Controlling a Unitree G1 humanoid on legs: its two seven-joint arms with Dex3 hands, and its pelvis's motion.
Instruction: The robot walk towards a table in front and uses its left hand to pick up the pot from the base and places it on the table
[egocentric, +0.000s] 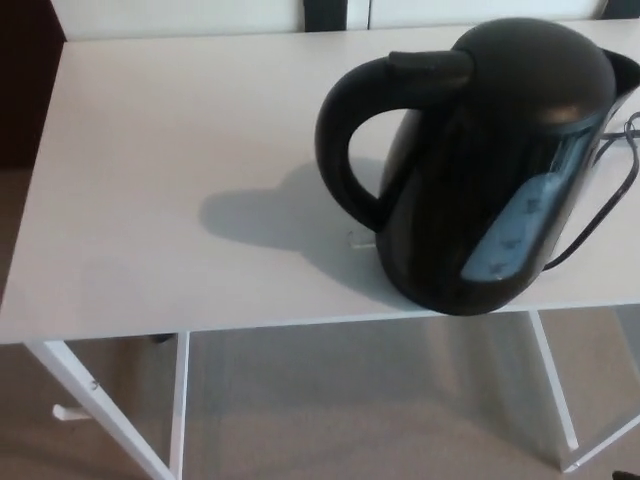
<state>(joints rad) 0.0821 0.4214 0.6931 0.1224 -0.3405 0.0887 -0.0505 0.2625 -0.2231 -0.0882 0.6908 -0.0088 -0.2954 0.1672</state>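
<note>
Nearest the camera lies a beige carpeted floor (350, 400), seen from above, with the slim white legs (100, 420) of a desk standing on it at both lower corners. Above them runs the front edge of a white desk (150, 150), whose flat top fills most of the view. On the right part of the desk, close to its front edge, stands the black pot (470, 270), an upright electric kettle with a rounded lid (540, 60). Its large loop handle (335, 150) points toward the robot's left, and a pale water-level window (515, 230) runs down its near side. Whether a base sits beneath it cannot be made out. The pot's soft shadow (270, 215) spreads on the desk to the left of the handle. A thin dark cord (597, 224) curves away behind the pot at the right edge. Beyond the far edge of the desk stands a white surface broken by a dark strip (325, 14). Neither robot hand shows, so the state of the fingers cannot be told.
</note>
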